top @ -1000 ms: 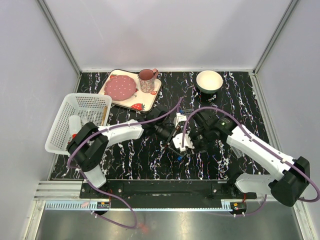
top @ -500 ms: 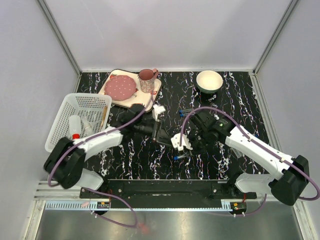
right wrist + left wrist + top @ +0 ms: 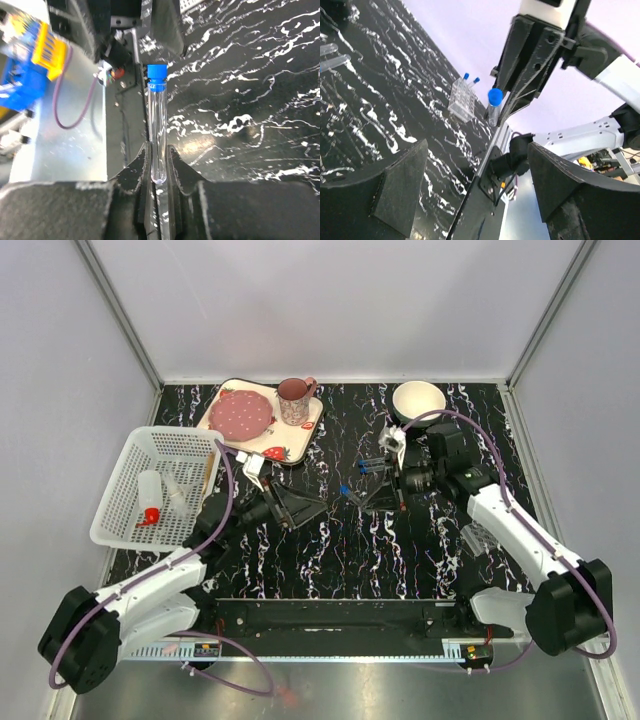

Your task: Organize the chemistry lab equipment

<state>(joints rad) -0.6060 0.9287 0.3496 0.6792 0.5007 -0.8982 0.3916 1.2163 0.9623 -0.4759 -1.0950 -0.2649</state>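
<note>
Black marbled table (image 3: 330,552); right gripper (image 3: 158,151) pinches blue-capped test tube (image 3: 157,115).

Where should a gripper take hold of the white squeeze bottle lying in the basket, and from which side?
Grip the white squeeze bottle across the middle of its body, coming down from above. It lies on its side in the white basket, whose walls likely block a sideways approach. The body is its widest, evenest part; the tapered red nozzle would probably slip.
</note>
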